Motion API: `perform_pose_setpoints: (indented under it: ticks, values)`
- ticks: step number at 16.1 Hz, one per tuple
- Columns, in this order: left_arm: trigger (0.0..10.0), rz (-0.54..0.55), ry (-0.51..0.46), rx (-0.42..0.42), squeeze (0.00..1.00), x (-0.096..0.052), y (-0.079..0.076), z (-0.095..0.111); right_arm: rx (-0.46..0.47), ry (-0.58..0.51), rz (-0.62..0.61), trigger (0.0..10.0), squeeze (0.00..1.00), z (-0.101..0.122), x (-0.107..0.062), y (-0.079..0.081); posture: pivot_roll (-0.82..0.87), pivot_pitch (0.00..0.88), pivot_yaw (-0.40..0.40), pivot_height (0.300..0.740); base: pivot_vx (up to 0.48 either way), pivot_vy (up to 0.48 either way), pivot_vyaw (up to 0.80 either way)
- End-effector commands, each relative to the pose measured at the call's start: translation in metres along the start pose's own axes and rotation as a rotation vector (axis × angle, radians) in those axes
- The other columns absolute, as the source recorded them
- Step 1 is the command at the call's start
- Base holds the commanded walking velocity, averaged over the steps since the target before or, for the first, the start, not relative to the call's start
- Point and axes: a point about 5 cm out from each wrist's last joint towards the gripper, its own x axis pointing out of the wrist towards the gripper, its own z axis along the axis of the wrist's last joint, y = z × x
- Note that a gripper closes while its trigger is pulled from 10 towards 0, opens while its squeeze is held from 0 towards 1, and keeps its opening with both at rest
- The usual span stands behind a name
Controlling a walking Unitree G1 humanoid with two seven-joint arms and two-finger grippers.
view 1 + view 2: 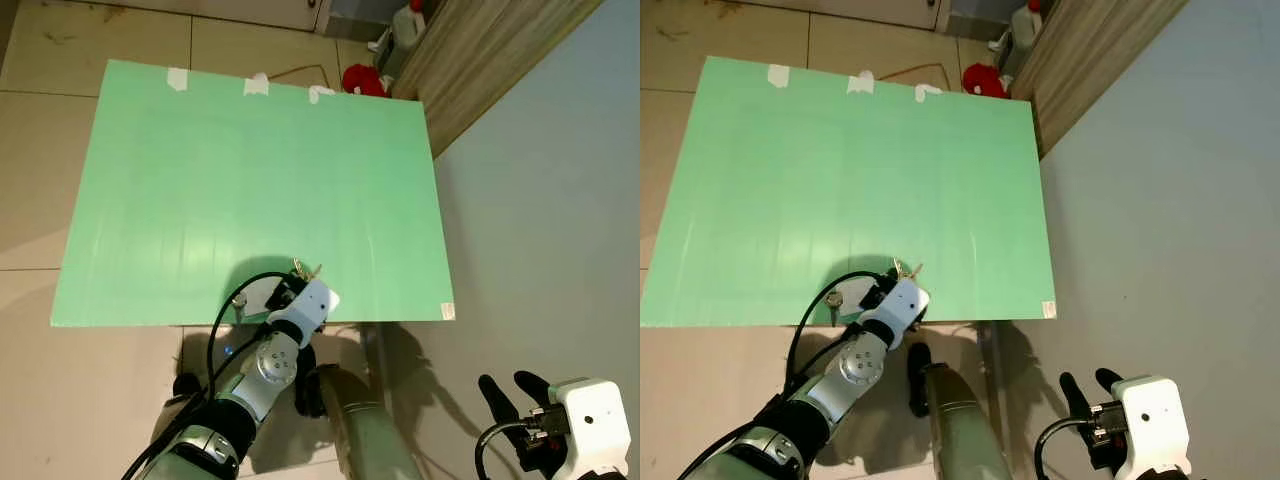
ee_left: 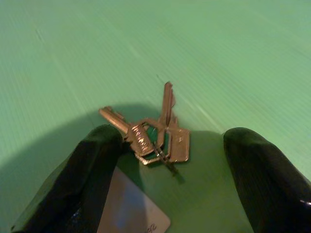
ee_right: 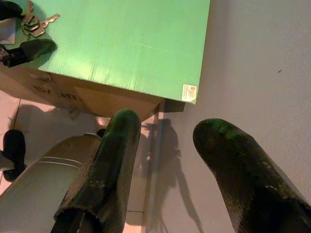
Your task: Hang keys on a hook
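1. A bunch of keys [image 2: 154,133] is seen lying flat on a green sheet [image 1: 250,180] that covers a cardboard box, close to the sheet's near edge.
2. The left gripper [image 2: 170,170] is held low over that near edge, its two black fingers spread wide, one on each side of the keys; one finger [image 2: 92,170] appears to touch the bunch, the other stands apart from it.
3. A pale tag [image 2: 131,208] is seen on the sheet between the fingers, just beside the keys.
4. Most of the green surface beyond the keys is left bare, out to the far edge where strips of tape [image 1: 256,85] are fixed.
5. The right gripper [image 3: 175,160] is held high beside the box's near right corner, over pale floor [image 3: 252,63], its fingers parted and nothing between them.
6. A small label [image 3: 189,92] marks that corner of the sheet.
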Motion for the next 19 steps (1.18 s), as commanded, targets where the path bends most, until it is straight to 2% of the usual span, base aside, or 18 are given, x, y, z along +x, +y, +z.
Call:
perform_pose_setpoints:
  ticks: [1, 4, 7, 8, 9, 10, 19]
  values:
    - [10.0, -0.022, 0.026, -0.009, 0.0, -0.007, -0.0165, -0.0046, 0.003, 0.043, -0.016, 10.0, 0.0, -0.0077, -0.0018, -0.0024, -0.41, 0.436, -0.26, 0.736, 0.0, 0.0, 0.0]
    - [10.0, -0.025, 0.034, -0.011, 0.0, -0.0094, -0.0225, -0.0054, 0.0, 0.046, -0.013, 10.0, 0.0, -0.0083, -0.0019, -0.0024, -0.41, 0.438, -0.264, 0.736, 0.0, 0.0, 0.0]
    - [10.0, -0.008, 0.034, -0.021, 0.0, -0.0085, -0.0197, -0.004, -0.001, 0.049, -0.016, 10.0, 0.0, -0.0089, -0.0026, -0.0029, -0.42, 0.442, -0.266, 0.736, 0.0, 0.0, 0.0]
    - [7.3, -0.004, 0.034, -0.02, 0.0, -0.0082, -0.0188, -0.004, -0.001, 0.051, -0.015, 10.0, 0.0, -0.0094, -0.0028, -0.0026, -0.42, 0.442, -0.266, 0.736, 0.0, 0.0, 0.0]
    - [2.5, -0.001, 0.031, -0.013, 0.0, -0.008, -0.0181, -0.0034, -0.001, 0.051, -0.014, 10.0, 0.0, -0.0096, -0.0026, -0.0022, -0.41, 0.445, -0.267, 0.736, 0.0, 0.0, 0.0]
    - [0.0, 0.004, 0.025, -0.007, 0.0, -0.0079, -0.0169, -0.0026, -0.001, 0.051, -0.014, 10.0, 0.0, -0.0095, -0.0023, -0.0023, -0.41, 0.445, -0.267, 0.736, 0.0, 0.0, 0.0]
    - [0.0, 0.065, 0.041, 0.04, 0.0, -0.0121, -0.0144, -0.0059, -0.001, 0.054, -0.013, 10.0, 0.0, -0.0096, -0.0018, -0.0035, -0.41, 0.453, -0.274, 0.736, 0.0, 0.0, 0.0]
